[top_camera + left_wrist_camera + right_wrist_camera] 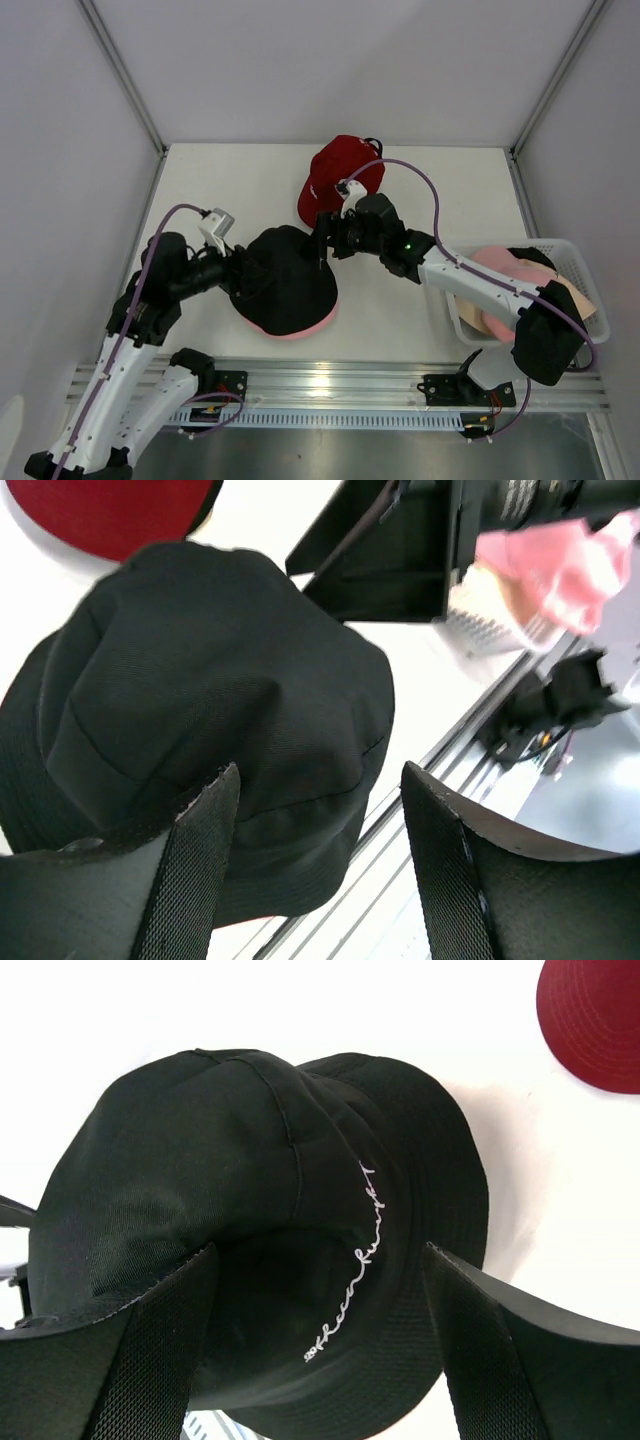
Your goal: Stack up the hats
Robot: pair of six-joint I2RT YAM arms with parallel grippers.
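Observation:
A black bucket hat (285,283) lies on a pink hat whose brim (305,333) peeks out below it, at the table's front middle. It fills the left wrist view (200,720) and the right wrist view (260,1210), where white script runs along its side. My left gripper (243,268) is open at the hat's left side. My right gripper (322,246) is open at the hat's upper right edge. A red baseball cap (338,176) lies at the back, also in the left wrist view (105,515) and the right wrist view (595,1020).
A white mesh basket (585,275) at the right holds a pink hat (505,270), a cream one and a black one. A metal rail (330,385) runs along the table's front edge. White walls enclose the table on the left, back and right.

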